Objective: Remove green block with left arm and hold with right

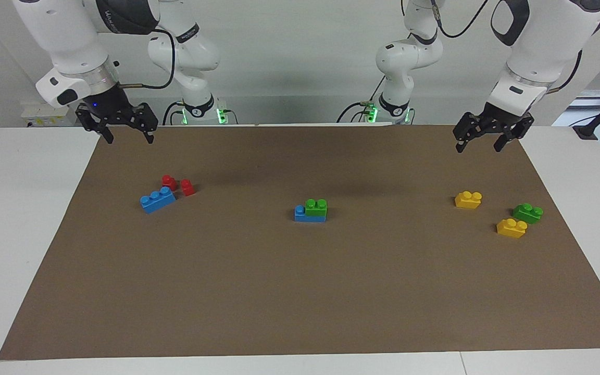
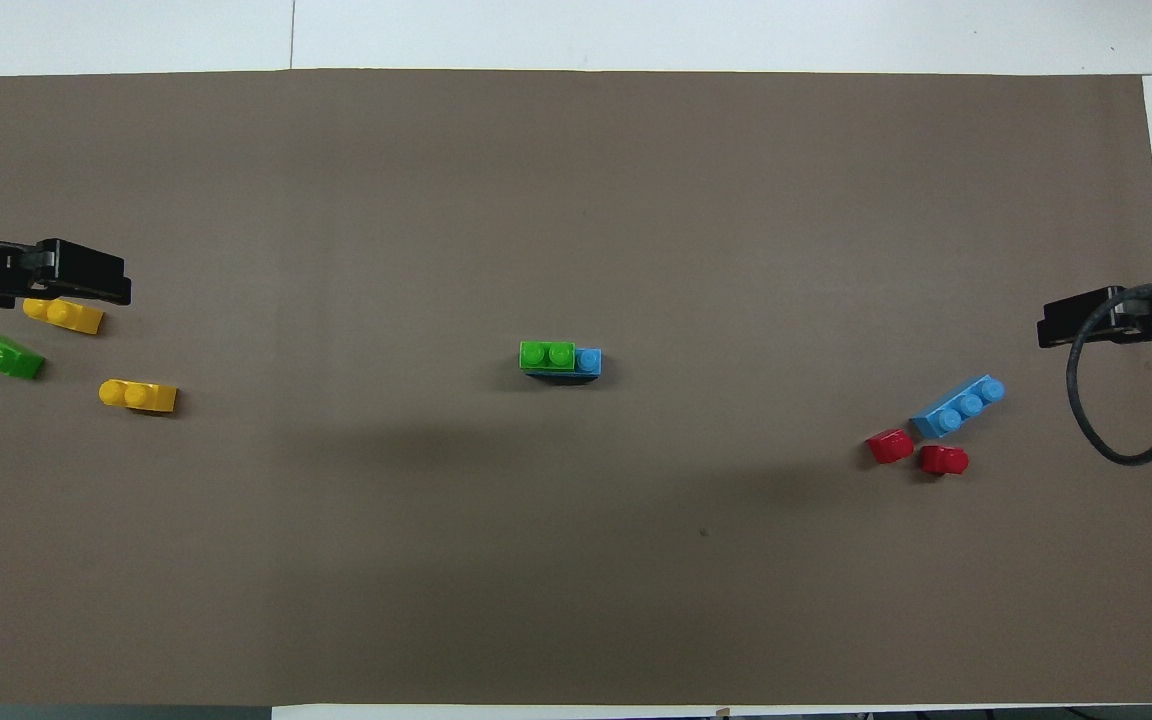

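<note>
A green block with two studs sits on top of a blue brick at the middle of the brown mat. A second, alike green block lies loose toward the left arm's end. My left gripper hangs open and empty in the air over the mat's edge at the left arm's end, over a yellow brick. My right gripper hangs open and empty over the mat's edge at the right arm's end. Both are well apart from the middle stack.
Two yellow bricks lie beside the loose green block. A blue three-stud brick and two small red bricks lie toward the right arm's end. The brown mat covers the white table.
</note>
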Available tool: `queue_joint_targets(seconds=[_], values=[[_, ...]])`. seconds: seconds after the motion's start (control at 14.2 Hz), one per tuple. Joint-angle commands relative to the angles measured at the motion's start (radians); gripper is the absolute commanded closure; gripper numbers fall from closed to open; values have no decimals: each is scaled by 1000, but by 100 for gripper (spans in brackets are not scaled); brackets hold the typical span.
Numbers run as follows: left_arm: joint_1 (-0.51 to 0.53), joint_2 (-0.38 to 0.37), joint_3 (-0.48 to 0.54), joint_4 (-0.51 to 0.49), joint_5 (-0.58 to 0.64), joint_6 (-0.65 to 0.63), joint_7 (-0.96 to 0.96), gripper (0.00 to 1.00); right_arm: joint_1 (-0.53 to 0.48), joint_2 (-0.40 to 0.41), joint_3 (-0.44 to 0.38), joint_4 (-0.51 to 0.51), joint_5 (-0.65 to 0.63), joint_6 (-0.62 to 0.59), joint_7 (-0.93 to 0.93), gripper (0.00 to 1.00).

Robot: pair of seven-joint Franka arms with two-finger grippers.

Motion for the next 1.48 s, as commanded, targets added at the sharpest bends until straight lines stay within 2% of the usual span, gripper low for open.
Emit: queue_joint_targets(seconds=[0.0,0.21,0.42,0.7,0.91,1.13,1.27,1.41], values=[[5,4,0,4,-8,3,20,0,-16,7,8,13,-1,-9,-24,0],[4,4,0,4,-8,4,20,0,-13,7,8,11,4,-7,5,0],[4,2,0,3,-6,3,20,0,10,4,15,-7,16,39,223,0],[-4,-9,-2,-17,-6,4,-26,0,143,13,17,-70,19,157,671,1],[-18,-33,-6,-58,-8,6,-206,0,190,78,17,-81,135,232,918,1],[-77,-74,-8,-133,-17,7,-453,0,260,155,17,-81,248,356,1268,1],[-120,-104,-9,-196,-32,42,-630,0,289,203,17,-85,298,437,1399,1],[-168,-134,-8,-258,-40,96,-792,0,315,237,17,-108,401,523,1512,1]])
